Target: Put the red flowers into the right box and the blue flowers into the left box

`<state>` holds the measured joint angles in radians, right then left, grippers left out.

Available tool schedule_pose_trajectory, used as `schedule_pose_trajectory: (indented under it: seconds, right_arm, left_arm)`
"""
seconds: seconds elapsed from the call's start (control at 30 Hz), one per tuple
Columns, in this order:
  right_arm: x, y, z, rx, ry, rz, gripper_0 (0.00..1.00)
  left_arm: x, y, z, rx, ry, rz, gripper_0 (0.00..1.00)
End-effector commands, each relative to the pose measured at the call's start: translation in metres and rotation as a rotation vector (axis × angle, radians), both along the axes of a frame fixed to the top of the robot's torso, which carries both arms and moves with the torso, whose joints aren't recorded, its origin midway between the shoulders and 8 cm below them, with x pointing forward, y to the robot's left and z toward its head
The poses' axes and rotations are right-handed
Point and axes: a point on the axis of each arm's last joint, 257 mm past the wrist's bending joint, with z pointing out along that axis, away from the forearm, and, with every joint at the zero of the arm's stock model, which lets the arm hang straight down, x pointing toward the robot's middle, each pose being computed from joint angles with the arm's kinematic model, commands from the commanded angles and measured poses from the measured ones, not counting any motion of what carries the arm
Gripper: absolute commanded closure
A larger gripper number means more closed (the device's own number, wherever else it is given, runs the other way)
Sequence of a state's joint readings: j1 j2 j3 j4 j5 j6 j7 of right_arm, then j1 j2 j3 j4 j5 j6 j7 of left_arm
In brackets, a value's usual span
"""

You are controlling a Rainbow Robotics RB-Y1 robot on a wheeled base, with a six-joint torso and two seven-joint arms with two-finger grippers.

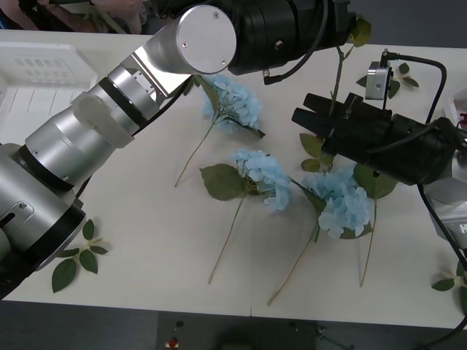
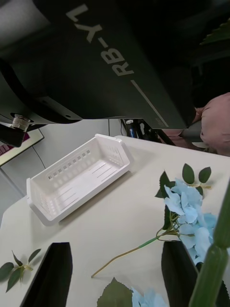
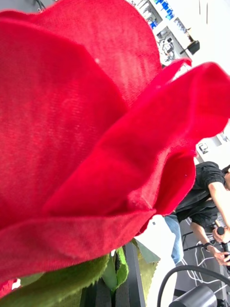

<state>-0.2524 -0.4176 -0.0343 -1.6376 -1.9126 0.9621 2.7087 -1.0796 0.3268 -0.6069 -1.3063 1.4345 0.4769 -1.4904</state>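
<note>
A red flower point(image 3: 86, 124) hangs bloom-first right in front of the left wrist camera. My left gripper point(image 3: 114, 288) is shut on it just under the bloom. In the front view its thin green stem point(image 1: 338, 69) drops from the left arm's black forearm point(image 1: 292, 29) to my right gripper point(image 1: 303, 117). The right gripper point(image 2: 115, 276) is open, and the stem point(image 2: 213, 268) passes between its two fingers. Blue flowers point(image 1: 237, 98) point(image 1: 261, 176) point(image 1: 343, 203) lie on the table under both arms. The left box point(image 1: 80, 62) point(image 2: 43, 211) stands at the far left. A narrow white edge point(image 1: 461, 102) at the right margin may be the right box.
Loose green leaf sprigs lie at the front left point(image 1: 76, 259), the far right point(image 1: 400, 76) and the front right corner point(image 1: 451, 283). My left arm's silver links point(image 1: 109, 124) cross above the table's left half. The table's front edge point(image 1: 219, 312) runs near the bottom.
</note>
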Motion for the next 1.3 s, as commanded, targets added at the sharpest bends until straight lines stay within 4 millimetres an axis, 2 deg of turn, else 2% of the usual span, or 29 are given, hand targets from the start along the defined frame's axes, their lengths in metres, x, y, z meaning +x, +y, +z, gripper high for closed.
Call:
schedule_pose_trajectory:
  seconds: [0.03, 0.07, 0.3, 0.33, 0.37, 0.4, 0.83, 1.0, 1.03, 1.07, 1.1, 1.17, 1.23, 1.27, 1.3]
  right_arm:
    - [0.000, 0.000, 0.020, 0.009, -0.042, 0.001, 0.92]
    - [0.001, 0.001, 0.020, 0.009, -0.042, 0.000, 1.00]
    - [0.011, 0.001, 0.021, 0.017, -0.032, -0.003, 1.00]
    - [0.012, 0.001, 0.023, 0.016, -0.035, -0.001, 1.00]
    - [0.013, 0.001, 0.024, 0.018, -0.035, -0.003, 1.00]
    - [0.013, 0.001, 0.024, 0.017, -0.037, -0.004, 1.00]
    - [0.020, -0.003, 0.023, 0.014, -0.030, -0.016, 1.00]
    - [0.029, -0.017, 0.010, -0.005, -0.001, -0.046, 1.00]
    - [0.031, -0.020, 0.008, -0.006, 0.008, -0.054, 1.00]
    - [0.037, -0.032, 0.004, -0.005, 0.045, -0.073, 1.00]
    - [0.040, -0.041, 0.000, -0.011, 0.072, -0.087, 1.00]
    - [0.045, -0.060, -0.004, -0.021, 0.119, -0.115, 1.00]
    - [0.052, -0.091, -0.012, -0.055, 0.185, -0.155, 1.00]
    - [0.054, -0.111, -0.016, -0.082, 0.219, -0.181, 1.00]
    - [0.057, -0.124, -0.018, -0.097, 0.237, -0.200, 1.00]
  left_arm:
    - [-0.004, 0.002, 0.030, -0.001, -0.093, -0.008, 1.00]
    - [-0.004, 0.002, 0.030, -0.001, -0.093, -0.008, 1.00]
    - [-0.004, 0.002, 0.030, -0.001, -0.093, -0.008, 1.00]
    - [-0.004, 0.002, 0.030, -0.001, -0.093, -0.008, 0.67]
    - [-0.004, 0.002, 0.030, -0.001, -0.093, -0.008, 0.20]
    - [-0.004, 0.002, 0.030, -0.001, -0.093, -0.008, 0.00]
    - [-0.004, 0.002, 0.030, -0.001, -0.093, -0.008, 0.00]
    - [-0.004, 0.002, 0.030, -0.001, -0.093, -0.008, 0.00]
    - [0.008, 0.014, 0.026, -0.015, -0.079, 0.026, 0.00]
    - [0.014, 0.021, 0.033, -0.039, -0.091, 0.050, 0.00]
    - [0.019, 0.032, 0.047, -0.077, -0.099, 0.068, 0.00]
    - [0.023, 0.049, 0.048, -0.106, -0.033, 0.065, 0.00]
    - [0.027, 0.085, 0.029, -0.038, 0.037, 0.054, 0.00]
    - [0.026, 0.106, 0.010, 0.051, 0.051, 0.046, 0.00]
    - [0.026, 0.119, -0.002, 0.106, 0.056, 0.042, 0.00]
